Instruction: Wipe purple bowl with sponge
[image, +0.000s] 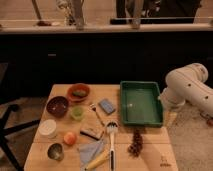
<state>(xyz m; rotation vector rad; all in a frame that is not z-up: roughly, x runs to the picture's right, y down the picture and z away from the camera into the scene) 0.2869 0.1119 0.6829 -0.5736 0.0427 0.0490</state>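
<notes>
The purple bowl (57, 106) sits upright at the left side of the wooden table (150, 150). A blue sponge (106, 105) lies flat near the table's middle, to the right of the bowl and just left of the green tray (140, 103). My white arm (186, 87) hangs at the table's right edge, beside the tray. My gripper is open above the table, just right of the tray, far from both bowl and sponge.
An orange bowl (78, 92) holds something green. Near it are a small green cup (76, 113), a fork (96, 114), a white cup (48, 128), an orange fruit (70, 138), a metal bowl (55, 151), a dish brush (111, 135), a blue cloth (90, 149) and a dark cluster (135, 143).
</notes>
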